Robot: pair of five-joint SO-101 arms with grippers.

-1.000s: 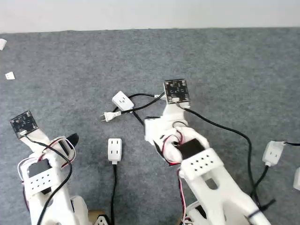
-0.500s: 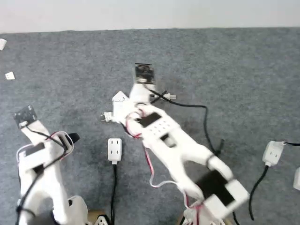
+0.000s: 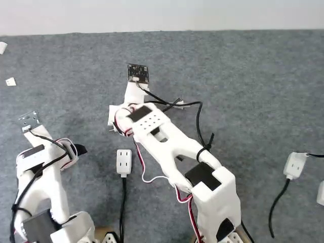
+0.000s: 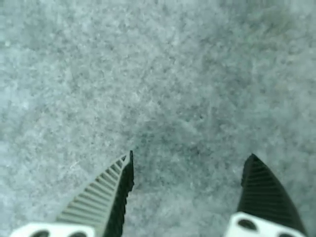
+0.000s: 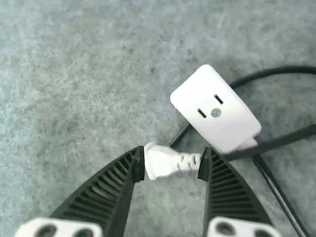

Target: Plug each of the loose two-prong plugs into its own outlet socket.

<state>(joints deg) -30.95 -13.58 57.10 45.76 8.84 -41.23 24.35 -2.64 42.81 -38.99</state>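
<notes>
A white two-prong plug (image 5: 168, 163) on a black cable (image 5: 276, 74) lies flat on the grey carpet. My right gripper (image 5: 170, 160) is open and straddles it, one fingertip at each end of the plug. Just beyond it lies a white outlet socket (image 5: 215, 108), face up. From above, the right arm (image 3: 152, 126) stretches to the table's left-centre and covers that plug and socket. A second outlet socket (image 3: 124, 162) lies nearer the front, on its own cable. My left gripper (image 4: 190, 170) hangs open over bare carpet, at the left by the left arm (image 3: 40, 162).
Another white outlet (image 3: 295, 164) on a black cable lies at the right, with a further white piece (image 3: 321, 192) at the right edge. Two small white scraps (image 3: 10, 81) sit at the far left. A pale wall borders the carpet at the back.
The right arm has swung left and stretched out, from beside the plug and outlet to right over them. The left arm has shifted slightly.
</notes>
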